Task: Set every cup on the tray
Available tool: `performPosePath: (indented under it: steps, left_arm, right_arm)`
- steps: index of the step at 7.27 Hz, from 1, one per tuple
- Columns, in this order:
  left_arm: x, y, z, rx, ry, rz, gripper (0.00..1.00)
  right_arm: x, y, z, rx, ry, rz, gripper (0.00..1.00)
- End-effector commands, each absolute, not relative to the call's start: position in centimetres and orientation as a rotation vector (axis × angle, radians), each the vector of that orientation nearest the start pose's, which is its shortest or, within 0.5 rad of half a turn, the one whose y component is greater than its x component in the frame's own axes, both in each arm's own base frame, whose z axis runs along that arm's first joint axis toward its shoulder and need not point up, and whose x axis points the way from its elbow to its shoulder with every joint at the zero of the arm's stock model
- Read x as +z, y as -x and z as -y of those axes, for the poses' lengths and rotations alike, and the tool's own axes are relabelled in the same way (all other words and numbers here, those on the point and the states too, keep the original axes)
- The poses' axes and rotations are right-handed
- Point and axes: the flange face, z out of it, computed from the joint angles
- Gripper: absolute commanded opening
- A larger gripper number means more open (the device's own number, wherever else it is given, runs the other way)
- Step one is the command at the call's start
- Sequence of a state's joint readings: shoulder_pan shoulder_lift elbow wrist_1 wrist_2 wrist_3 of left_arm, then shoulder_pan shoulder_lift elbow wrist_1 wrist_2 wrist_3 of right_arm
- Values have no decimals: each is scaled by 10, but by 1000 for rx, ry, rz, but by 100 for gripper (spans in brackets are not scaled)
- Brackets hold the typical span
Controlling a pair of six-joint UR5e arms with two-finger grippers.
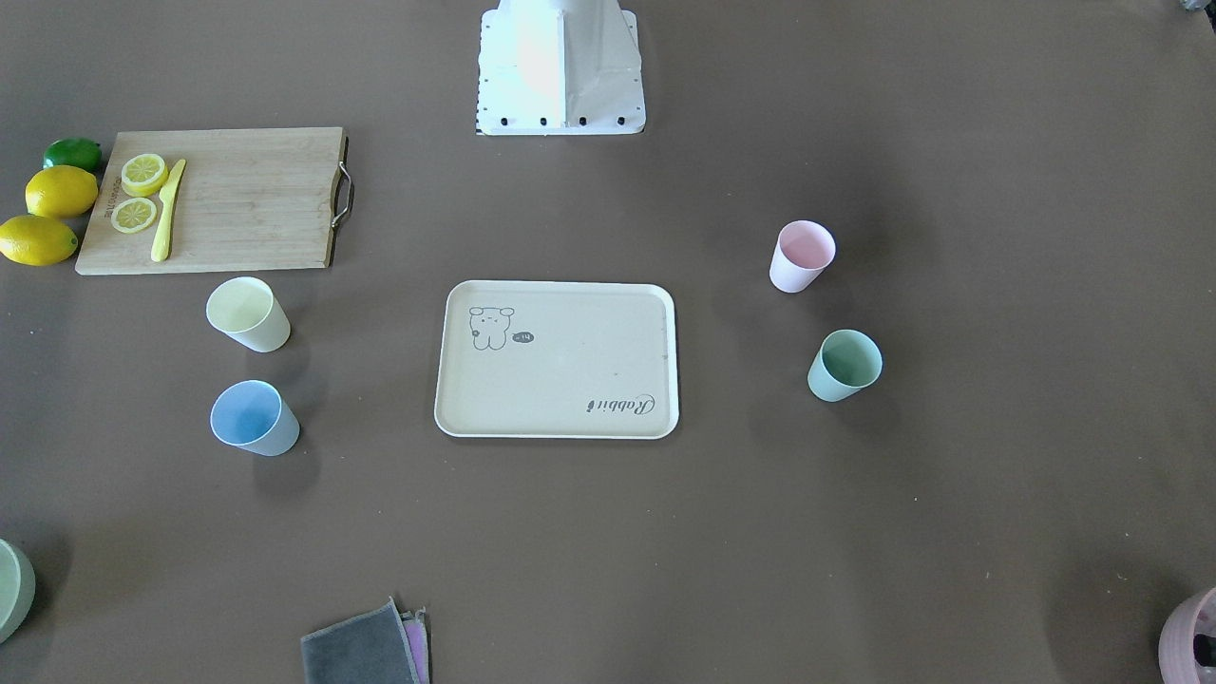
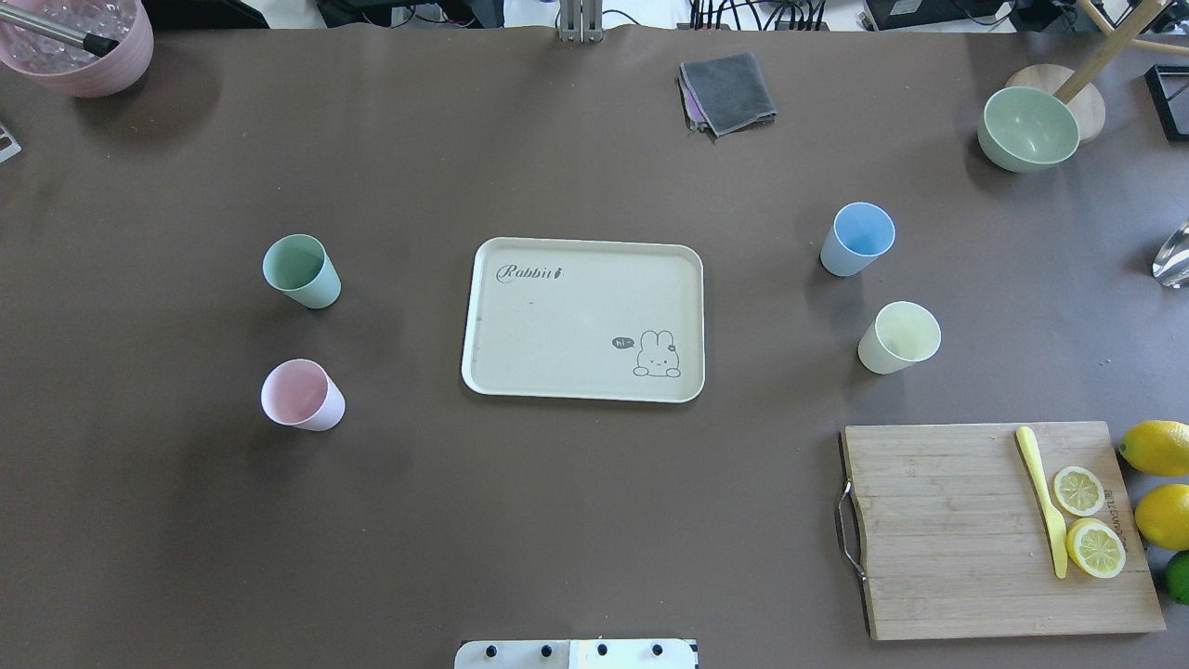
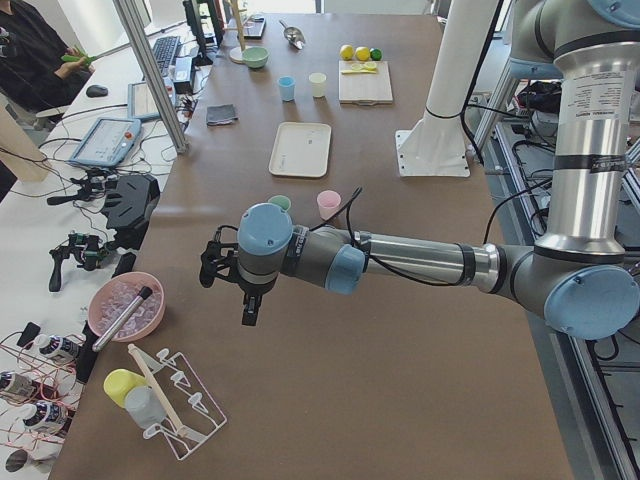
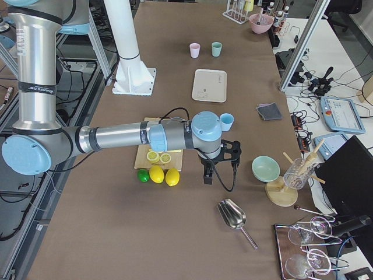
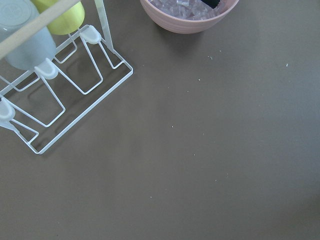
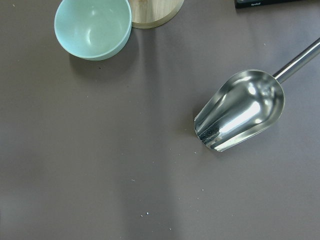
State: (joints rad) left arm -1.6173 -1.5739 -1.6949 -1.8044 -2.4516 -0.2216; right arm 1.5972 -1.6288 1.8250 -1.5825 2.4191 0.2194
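The cream tray [image 2: 576,316] lies empty at the table's middle. The mint green cup [image 2: 300,270] and the pink cup [image 2: 302,395] stand upright to its left. The light blue cup [image 2: 857,238] and the pale yellow cup [image 2: 898,336] stand upright to its right. No gripper shows in the overhead or front view. My left gripper [image 3: 248,312] hangs over the table's left end, near the pink bowl. My right gripper [image 4: 207,177] hangs over the right end, past the lemons. Both grippers are open. The left wrist view shows the wire rack and the pink bowl, the right one the green bowl and the metal scoop.
A wooden cutting board [image 2: 975,530] with lemon slices and a yellow knife [image 2: 1045,502] lies near right, lemons [image 2: 1156,448] beside it. A green bowl [image 2: 1028,128], a folded grey cloth [image 2: 729,91], a pink ice bowl [image 2: 79,42], a wire rack [image 5: 60,85] and a metal scoop [image 6: 240,110] sit around.
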Motion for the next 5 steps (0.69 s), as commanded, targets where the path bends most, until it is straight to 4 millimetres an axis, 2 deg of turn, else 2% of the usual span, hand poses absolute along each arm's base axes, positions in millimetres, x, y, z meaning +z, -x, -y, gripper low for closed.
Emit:
performPosePath:
  steps: [1, 2, 3, 4, 5]
  left_arm:
    - [517, 51, 512, -191, -225, -943, 97]
    - [519, 30, 513, -158, -224, -955, 97]
    - [527, 18, 515, -108, -244, -996, 97]
    - [522, -4, 514, -44, -285, -1035, 98]
    - [513, -17, 517, -68, -283, -1059, 98]
  right_arm:
    - [515, -55, 483, 163, -78, 946, 100]
    - [509, -38, 492, 109, -105, 946, 100]
    - [511, -30, 496, 65, -156, 951, 100]
    - [523, -30, 482, 37, -208, 961, 100]
    - [527, -25, 479, 21, -218, 963, 100]
